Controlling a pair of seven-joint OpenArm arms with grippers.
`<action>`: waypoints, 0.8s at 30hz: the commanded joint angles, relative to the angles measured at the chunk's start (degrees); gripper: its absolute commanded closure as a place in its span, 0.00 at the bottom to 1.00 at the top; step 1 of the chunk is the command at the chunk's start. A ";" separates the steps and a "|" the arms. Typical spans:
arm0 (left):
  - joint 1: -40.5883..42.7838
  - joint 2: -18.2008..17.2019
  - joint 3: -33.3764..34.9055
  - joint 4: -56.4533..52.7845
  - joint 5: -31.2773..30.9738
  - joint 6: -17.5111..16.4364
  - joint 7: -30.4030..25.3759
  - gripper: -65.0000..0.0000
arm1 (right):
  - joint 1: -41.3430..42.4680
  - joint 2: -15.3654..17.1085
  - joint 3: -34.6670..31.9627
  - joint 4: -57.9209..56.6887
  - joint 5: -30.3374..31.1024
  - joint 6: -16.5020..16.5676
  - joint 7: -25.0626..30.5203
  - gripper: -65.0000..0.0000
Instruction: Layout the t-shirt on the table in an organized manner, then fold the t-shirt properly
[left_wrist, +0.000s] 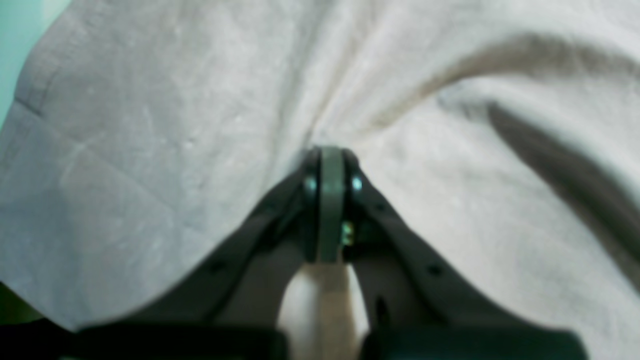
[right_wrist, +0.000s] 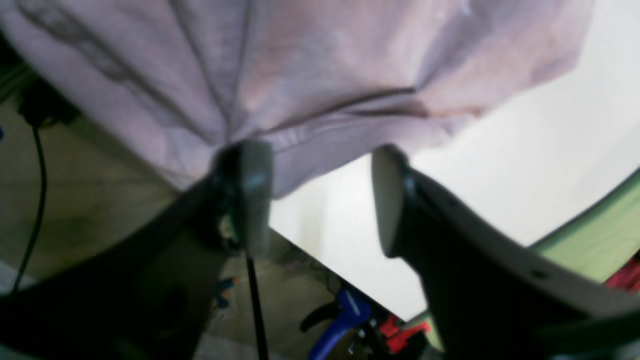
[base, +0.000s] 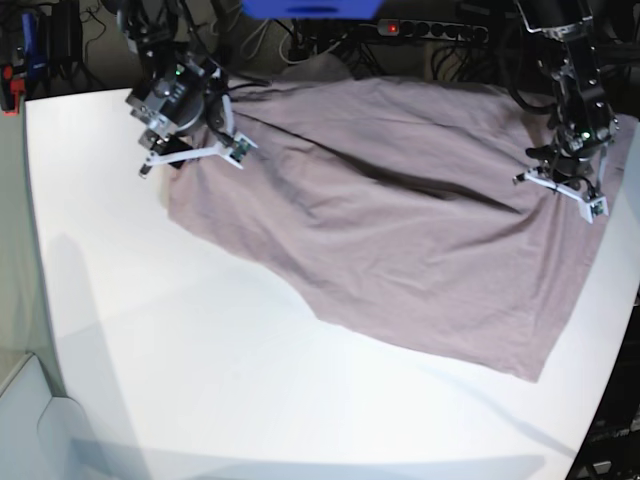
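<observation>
Soft, light, limp t-shirt (base: 400, 220) spread rumpled across the table (base: 180, 350); best pinched at hems or corners, left gripper (left_wrist: 330, 165) clamped on cloth, right gripper (right_wrist: 320, 195) spread wide.

The dusty-pink t-shirt (base: 400, 220) lies spread wide across the far half of the white tabletop (base: 200, 380), creased diagonally through the middle, one corner trailing toward the near right edge.
</observation>
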 joint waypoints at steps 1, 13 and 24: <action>-0.38 -0.76 -0.12 0.79 -0.09 0.27 0.01 0.99 | 0.52 1.55 1.91 1.15 -1.23 0.17 -0.60 0.45; -0.38 -0.50 -0.12 0.79 -0.09 0.27 0.01 0.99 | 14.58 6.12 13.61 0.71 -1.15 0.17 -2.27 0.44; -0.02 -0.41 -0.12 0.79 -0.09 0.27 0.01 0.99 | 31.11 -8.38 5.96 -15.64 -1.06 0.17 -4.60 0.44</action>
